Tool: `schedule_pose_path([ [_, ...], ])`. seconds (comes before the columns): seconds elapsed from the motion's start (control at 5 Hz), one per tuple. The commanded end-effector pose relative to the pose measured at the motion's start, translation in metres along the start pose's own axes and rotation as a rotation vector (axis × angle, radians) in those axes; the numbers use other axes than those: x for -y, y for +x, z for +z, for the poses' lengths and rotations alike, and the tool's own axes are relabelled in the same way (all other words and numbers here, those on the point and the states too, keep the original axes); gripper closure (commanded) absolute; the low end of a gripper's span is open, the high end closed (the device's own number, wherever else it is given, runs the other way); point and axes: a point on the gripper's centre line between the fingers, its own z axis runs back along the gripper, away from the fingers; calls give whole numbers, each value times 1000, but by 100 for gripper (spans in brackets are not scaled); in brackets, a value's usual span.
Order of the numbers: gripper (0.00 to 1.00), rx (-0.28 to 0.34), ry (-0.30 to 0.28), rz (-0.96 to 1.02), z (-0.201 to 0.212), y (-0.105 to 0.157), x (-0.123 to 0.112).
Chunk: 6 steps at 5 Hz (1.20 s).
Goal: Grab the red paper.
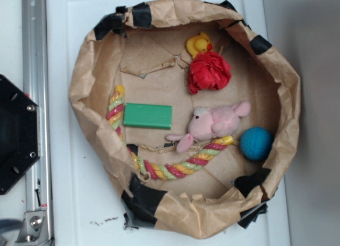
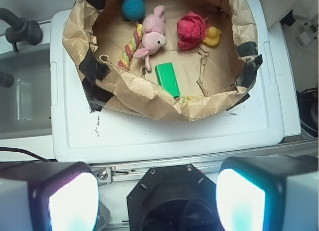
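Observation:
The red paper (image 1: 209,71), a crumpled bright red wad, lies in the upper right part of the brown paper basin (image 1: 85,76), just below a yellow rubber duck (image 1: 198,44). In the wrist view the red paper (image 2: 191,30) shows far off near the top, beside the duck (image 2: 213,37). My gripper (image 2: 157,198) is open, its two glowing pads (image 2: 74,203) wide apart at the bottom of the wrist view, above the robot's black base, well away from the basin. The exterior view does not show the gripper.
A pink plush animal (image 1: 215,123), a blue ball (image 1: 256,143), a green block (image 1: 148,116) and a red-yellow-green twisted rope (image 1: 170,169) also lie in the basin. The basin sits on a white lid (image 2: 164,133). A metal rail (image 1: 33,97) and the black base (image 1: 16,134) stand at left.

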Motion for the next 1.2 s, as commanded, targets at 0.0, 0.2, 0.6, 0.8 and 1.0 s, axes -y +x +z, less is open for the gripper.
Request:
schedule_pose_path([
  [0.0,0,0,0,0,0,0,0],
  [0.2,0,177,253,25,-40,46,-27],
  [0.6,0,372,271,26,-83,147,-37],
  [0.8,0,372,271,26,-83,147,-37],
  [1.0,0,372,271,26,-83,147,-37],
])
